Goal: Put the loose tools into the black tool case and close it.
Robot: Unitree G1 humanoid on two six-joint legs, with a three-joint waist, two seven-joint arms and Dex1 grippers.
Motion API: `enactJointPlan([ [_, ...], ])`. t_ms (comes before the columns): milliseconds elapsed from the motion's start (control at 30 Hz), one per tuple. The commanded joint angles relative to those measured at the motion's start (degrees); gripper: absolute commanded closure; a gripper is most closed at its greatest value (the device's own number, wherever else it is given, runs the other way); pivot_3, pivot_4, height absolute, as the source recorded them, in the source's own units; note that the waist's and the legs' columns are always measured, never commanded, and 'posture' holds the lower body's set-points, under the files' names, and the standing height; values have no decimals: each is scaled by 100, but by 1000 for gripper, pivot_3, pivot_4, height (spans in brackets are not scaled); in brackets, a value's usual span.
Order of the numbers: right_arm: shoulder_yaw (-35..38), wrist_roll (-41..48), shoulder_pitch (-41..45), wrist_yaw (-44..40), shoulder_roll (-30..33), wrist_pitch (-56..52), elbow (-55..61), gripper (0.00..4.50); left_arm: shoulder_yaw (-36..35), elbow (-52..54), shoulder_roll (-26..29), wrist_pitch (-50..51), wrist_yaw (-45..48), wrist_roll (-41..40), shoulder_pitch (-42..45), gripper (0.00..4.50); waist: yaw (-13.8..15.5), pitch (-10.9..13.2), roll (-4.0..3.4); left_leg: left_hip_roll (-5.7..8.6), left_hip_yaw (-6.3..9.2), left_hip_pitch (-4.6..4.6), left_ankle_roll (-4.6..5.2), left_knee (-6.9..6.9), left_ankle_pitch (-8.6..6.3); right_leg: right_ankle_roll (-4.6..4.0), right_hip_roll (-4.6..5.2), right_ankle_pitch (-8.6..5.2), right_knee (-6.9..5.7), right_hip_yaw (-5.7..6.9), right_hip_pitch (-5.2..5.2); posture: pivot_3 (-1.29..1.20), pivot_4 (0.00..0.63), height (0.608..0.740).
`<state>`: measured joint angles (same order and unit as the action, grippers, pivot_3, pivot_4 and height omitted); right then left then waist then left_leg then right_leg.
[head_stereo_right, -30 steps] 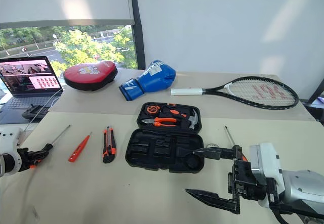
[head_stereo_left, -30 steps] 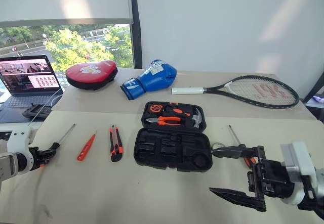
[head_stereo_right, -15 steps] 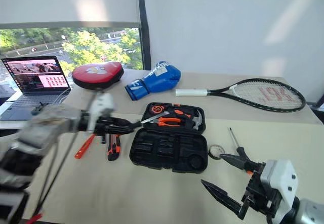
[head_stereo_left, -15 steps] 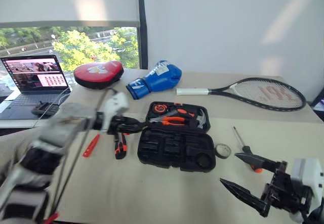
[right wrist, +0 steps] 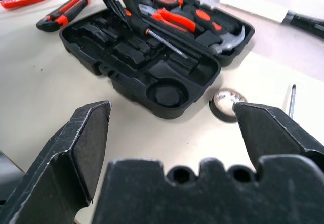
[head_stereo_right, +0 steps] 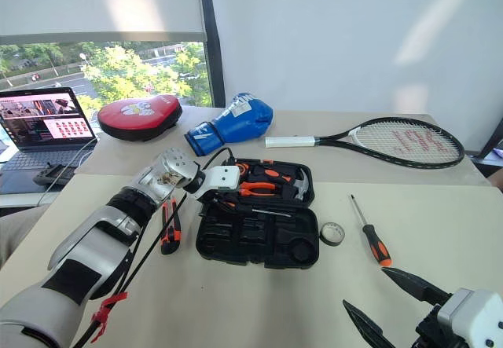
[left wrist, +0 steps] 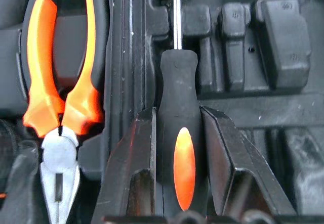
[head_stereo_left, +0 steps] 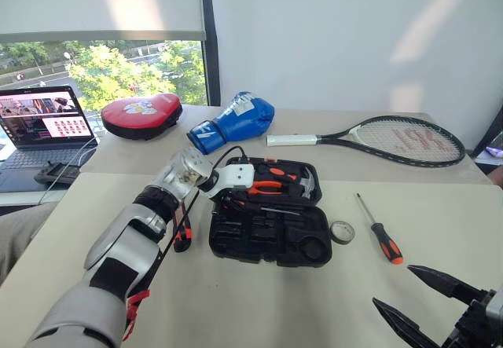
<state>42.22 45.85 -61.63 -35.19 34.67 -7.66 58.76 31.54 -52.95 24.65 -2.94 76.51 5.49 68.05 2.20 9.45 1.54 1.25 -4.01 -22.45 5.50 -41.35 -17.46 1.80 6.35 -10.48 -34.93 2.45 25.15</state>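
Held screwdriver [right wrist: 162, 38] lies lengthwise along the open tool case [right wrist: 126, 87].

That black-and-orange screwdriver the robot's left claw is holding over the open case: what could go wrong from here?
The left gripper is shut on the black-and-orange screwdriver by its handle, above the moulded slots of the black plastic tool case. If the metal shaft is off line with its slot, it may rest proud and later block the lid. The orange-handled pliers sit close beside it and could be nudged. Pushing down might also slide the case on the table.
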Motion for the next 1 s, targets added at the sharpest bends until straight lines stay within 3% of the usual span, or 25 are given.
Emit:
enactJointPlan([
  [33, -169, -80, -228, 241, 125, 452, 124, 0, -94, -284, -12, -133, -3, 307, 110, 3661, -2, 1, 2, 0, 0, 0, 1, -4, 0, 16, 2, -6, 2, 0, -2, 0, 150, 740],
  [133, -277, -102, -270, 391, 301, 536, 124, 0, -158, -357, -59, -116, 89, 368, 89, 3661, -3, 1, 1, -2, 0, -2, 5, -21, -3, 31, 7, -6, -2, 0, -4, 0, 150, 740],
  [200, -274, -53, -260, 490, 419, 566, 124, 0, -239, -387, -96, -145, 25, 381, 92, 2659, -2, 1, 1, -5, 1, -6, 5, -27, -3, 33, 7, -6, -2, 1, -2, 0, 150, 740],
  [367, -237, -1, -307, 579, 607, 606, 124, 0, -1108, 121, 14, 425, 370, -367, 68, 1296, 28, 0, 0, -4, 4, -17, 5, -33, -3, 24, 9, 3, -5, 3, 3, 0, 150, 740],
  [467, -219, 13, -329, 589, 626, 620, 124, 0, -1729, 735, 145, 1700, 412, -925, -27, 1296, 13, 0, 0, -5, 10, -46, 4, -42, -2, 4, 7, 17, -7, 10, 26, 0, 150, 740],
  [633, -318, -2, -24, 785, 735, 456, 124, 0, -2347, 2471, 27, 3048, -617, -1343, -1064, 3065, -5, -7, -13, -1, 11, -40, -7, -45, 0, 19, 8, 8, -7, 6, 16, 0, 150, 740],
  [767, -348, 141, 226, 860, 912, 347, 124, 0, -2523, 3616, -570, 3612, -2145, -1193, -2032, 4474, 18, -8, -13, 5, 10, -23, -15, -47, -3, 25, 18, 5, -5, -8, -3, 0, 150, 740],
  [1000, -118, 770, 1091, 630, 1480, -295, -230, 0, -2334, 4382, -965, 4020, -3223, -1091, -2822, 4492, 23, -5, -9, 7, 24, -28, -16, -49, -3, 18, 19, 14, -4, -12, -2, 0, 150, 740],
])
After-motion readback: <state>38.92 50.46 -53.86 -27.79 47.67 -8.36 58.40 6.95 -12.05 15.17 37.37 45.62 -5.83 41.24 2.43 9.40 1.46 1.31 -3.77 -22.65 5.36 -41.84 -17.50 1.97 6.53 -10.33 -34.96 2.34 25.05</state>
